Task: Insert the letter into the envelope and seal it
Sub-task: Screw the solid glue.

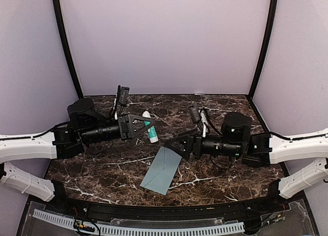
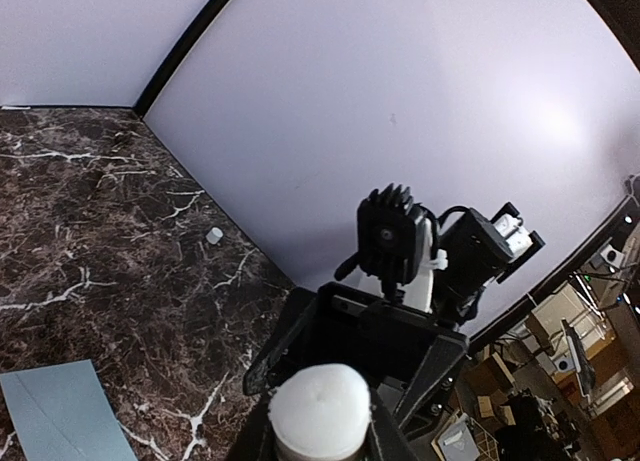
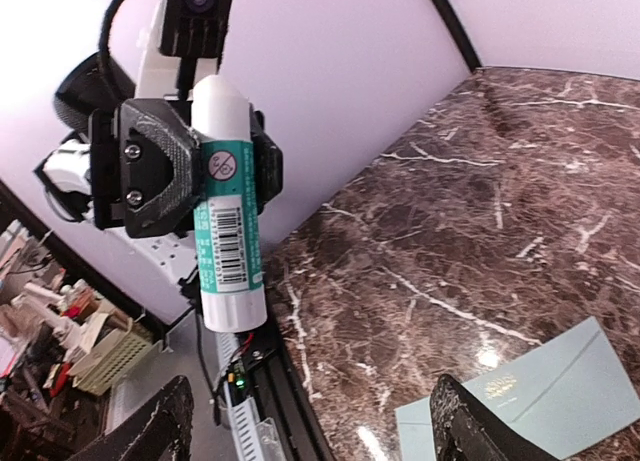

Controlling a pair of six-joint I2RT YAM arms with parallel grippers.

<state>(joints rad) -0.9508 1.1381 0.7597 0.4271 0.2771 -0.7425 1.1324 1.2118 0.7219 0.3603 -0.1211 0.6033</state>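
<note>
You face a dark brown marble tabletop veined in white, a plain pale lilac back wall, matching side walls, two curved black corner posts, soft glare on the wall, cluttered boxes beyond your enclosure

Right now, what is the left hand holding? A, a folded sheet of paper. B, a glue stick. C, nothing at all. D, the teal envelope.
B: the left hand is clamped around the white and green glue stick, while the envelope lies flat on the table, apart from both hands.
</note>
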